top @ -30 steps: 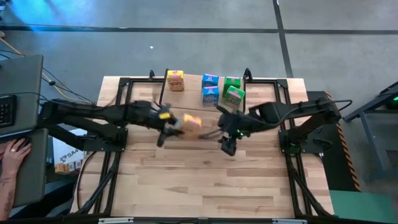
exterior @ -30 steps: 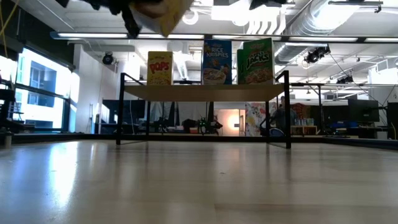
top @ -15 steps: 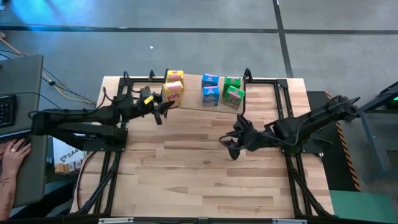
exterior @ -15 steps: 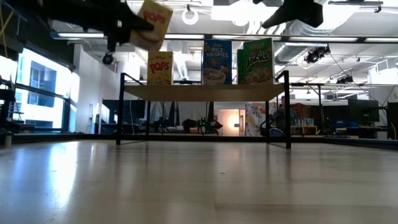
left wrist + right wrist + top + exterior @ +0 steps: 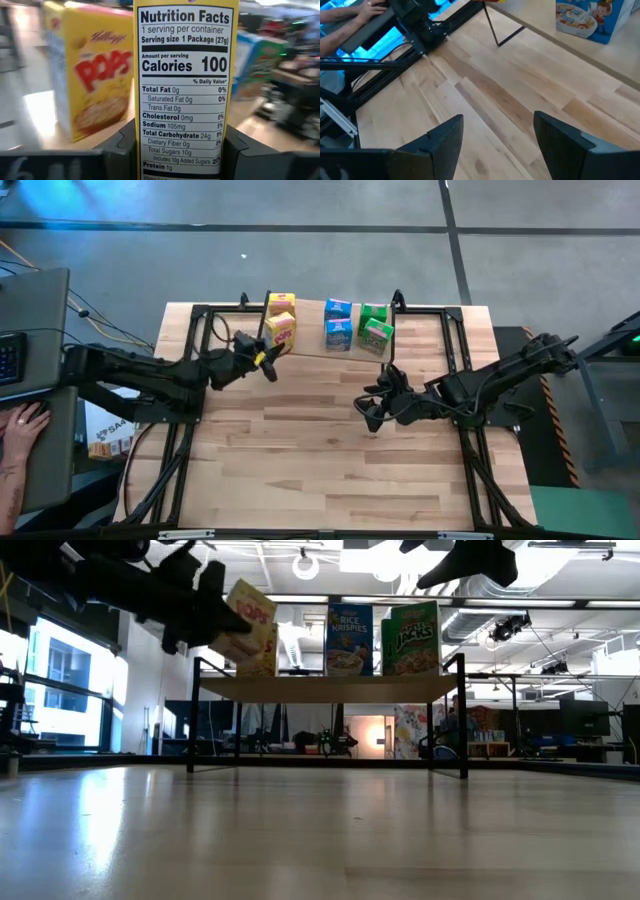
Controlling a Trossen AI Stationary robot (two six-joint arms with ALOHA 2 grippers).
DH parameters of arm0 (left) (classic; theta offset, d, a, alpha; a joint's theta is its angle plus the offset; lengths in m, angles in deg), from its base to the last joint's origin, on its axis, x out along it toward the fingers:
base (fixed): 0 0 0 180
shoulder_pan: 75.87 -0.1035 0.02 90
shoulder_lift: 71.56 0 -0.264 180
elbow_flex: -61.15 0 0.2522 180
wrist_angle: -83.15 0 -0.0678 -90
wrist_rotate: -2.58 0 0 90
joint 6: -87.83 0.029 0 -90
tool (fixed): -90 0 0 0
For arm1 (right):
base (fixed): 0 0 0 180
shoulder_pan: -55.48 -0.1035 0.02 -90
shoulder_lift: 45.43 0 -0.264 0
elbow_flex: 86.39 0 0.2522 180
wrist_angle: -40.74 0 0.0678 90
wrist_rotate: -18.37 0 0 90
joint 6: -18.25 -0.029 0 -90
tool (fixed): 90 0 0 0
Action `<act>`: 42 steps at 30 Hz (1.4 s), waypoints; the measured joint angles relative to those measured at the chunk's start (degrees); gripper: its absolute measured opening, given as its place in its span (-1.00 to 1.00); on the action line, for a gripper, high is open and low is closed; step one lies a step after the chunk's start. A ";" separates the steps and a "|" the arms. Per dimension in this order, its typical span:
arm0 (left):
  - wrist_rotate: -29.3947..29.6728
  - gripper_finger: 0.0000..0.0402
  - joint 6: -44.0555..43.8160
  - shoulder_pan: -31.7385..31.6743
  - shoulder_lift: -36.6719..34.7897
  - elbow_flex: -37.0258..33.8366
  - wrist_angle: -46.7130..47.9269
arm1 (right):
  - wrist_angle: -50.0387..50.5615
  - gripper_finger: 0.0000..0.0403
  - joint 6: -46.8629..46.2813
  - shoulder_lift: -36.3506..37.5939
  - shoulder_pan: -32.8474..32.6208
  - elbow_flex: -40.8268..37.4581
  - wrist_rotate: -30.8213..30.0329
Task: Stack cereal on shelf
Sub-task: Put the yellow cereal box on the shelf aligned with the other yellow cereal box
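My left gripper (image 5: 268,358) is shut on a yellow Pops cereal box (image 5: 281,330) and holds it at the shelf's (image 5: 310,340) left end, just before a second yellow box (image 5: 282,304) standing on the plank. In the low view the held box (image 5: 250,615) is tilted above the plank (image 5: 330,688). Two blue boxes (image 5: 338,320) and two green boxes (image 5: 375,323) stand on the shelf, one behind the other. My right gripper (image 5: 372,412) hovers open over the table's middle, right of centre, touching nothing. My left gripper pinches the yellow box between its two fingers (image 5: 122,150), one on each broad face, at the lower end of the nutrition-facts side panel (image 5: 182,160). The fingers come about level from the table's left. The box is lifted clear of the plank and tilted.
The shelf's thin black legs (image 5: 462,715) stand on the wooden table (image 5: 330,470) near its far edge. Black frame rails (image 5: 180,450) run along both table sides. A person's hand (image 5: 20,425) rests at a desk left of the table.
My left gripper carried the yellow box from over the table's middle toward the far edge and the shelf's left end, then lowered it in front of the standing yellow box, still tilted. My right arm drew back toward the table's right side.
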 joint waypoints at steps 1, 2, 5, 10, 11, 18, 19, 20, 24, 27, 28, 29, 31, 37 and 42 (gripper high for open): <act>2.93 -0.30 -0.32 0.93 0.82 0.00 -0.21 | 0.00 0.17 0.02 0.00 0.00 0.00 -0.06; 5.90 -0.30 -0.48 1.72 1.73 -0.02 -0.91 | 0.00 0.17 0.12 0.00 0.00 0.00 -0.12; 12.61 -0.30 -0.47 3.17 4.81 0.01 -4.30 | 0.02 0.17 0.24 0.00 0.02 0.00 -0.96; 13.98 -0.30 -0.12 3.58 9.39 0.01 -10.49 | 0.02 0.17 1.25 0.00 0.02 0.02 -1.31; 14.00 -0.30 -0.11 3.58 10.23 0.01 -11.14 | 0.02 0.17 1.28 0.00 0.02 0.02 -1.31; 10.18 -0.30 3.36 3.58 14.13 0.12 -14.54 | 0.07 0.17 1.72 -0.04 0.02 0.02 -1.28; 9.19 -0.30 4.49 3.58 14.15 0.12 -14.52 | 0.09 0.17 1.72 -0.04 0.02 0.02 -1.26; 8.49 -0.30 5.60 3.57 14.15 0.12 -14.54 | 0.15 0.17 1.72 -0.04 0.02 0.02 -1.26; 7.57 -0.30 7.87 2.16 14.15 0.12 -14.43 | 0.28 0.17 1.91 -0.04 0.02 0.04 -1.18; 6.67 -0.30 10.25 0.50 14.15 0.12 -14.31 | 0.28 0.17 1.78 -0.04 0.02 0.04 -1.17; 5.96 -0.30 10.70 -0.01 14.15 0.12 -14.32 | 0.28 0.17 1.76 -0.04 0.02 0.04 -1.18; 5.06 -0.30 11.19 -0.47 14.15 0.12 -14.32 | 0.28 0.17 1.75 -0.04 0.02 0.04 -1.17; 3.47 -0.30 11.75 -1.35 14.15 0.12 -14.33 | 0.28 0.17 1.73 -0.04 0.02 0.04 -1.15; 2.19 -0.19 14.08 -3.26 14.15 0.17 -14.15 | 0.26 0.17 1.15 -0.04 0.02 0.04 -1.15; 2.64 -0.02 15.04 -4.11 14.26 0.05 -13.30 | 0.26 0.17 1.09 -0.04 0.02 0.04 -1.15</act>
